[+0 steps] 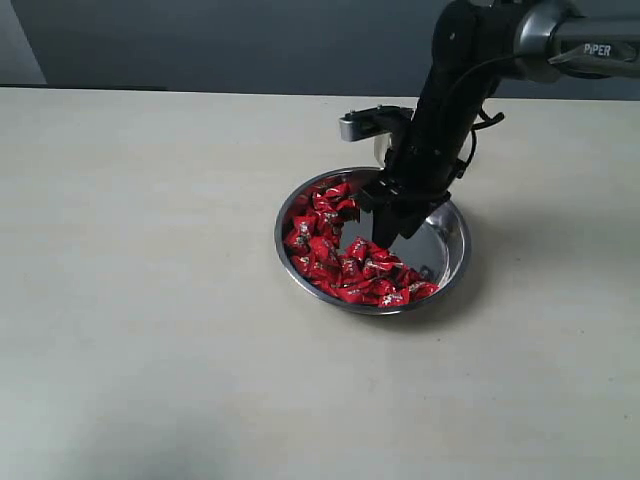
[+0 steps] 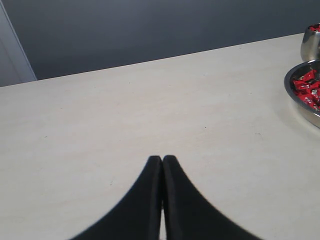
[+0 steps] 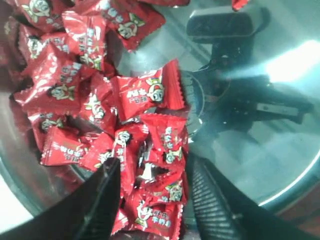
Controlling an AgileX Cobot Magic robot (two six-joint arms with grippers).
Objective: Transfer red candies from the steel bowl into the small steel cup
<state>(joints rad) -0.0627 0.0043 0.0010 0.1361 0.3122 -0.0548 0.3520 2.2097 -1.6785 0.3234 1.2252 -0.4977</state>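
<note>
The steel bowl [image 1: 447, 245] sits at mid-table with red candies [image 1: 345, 265] heaped in its left half. My right gripper [image 1: 385, 237] reaches down into the bowl at the heap's edge. In the right wrist view its jaws [image 3: 154, 172] stand open, with several red candies [image 3: 145, 95] lying between the fingers [image 3: 107, 180] on the bowl's floor [image 3: 260, 150]. The small steel cup [image 2: 311, 44] stands just behind the bowl [image 2: 300, 107], with red showing at its top; in the exterior view the arm hides most of it. My left gripper [image 2: 162, 159] is shut and empty above bare table.
The pale table [image 1: 150, 300] stretches wide to the left and front of the bowl. A dark wall [image 1: 200, 40] runs behind the table's far edge. The right arm [image 1: 470, 60] comes in from the upper right, above the bowl's rear.
</note>
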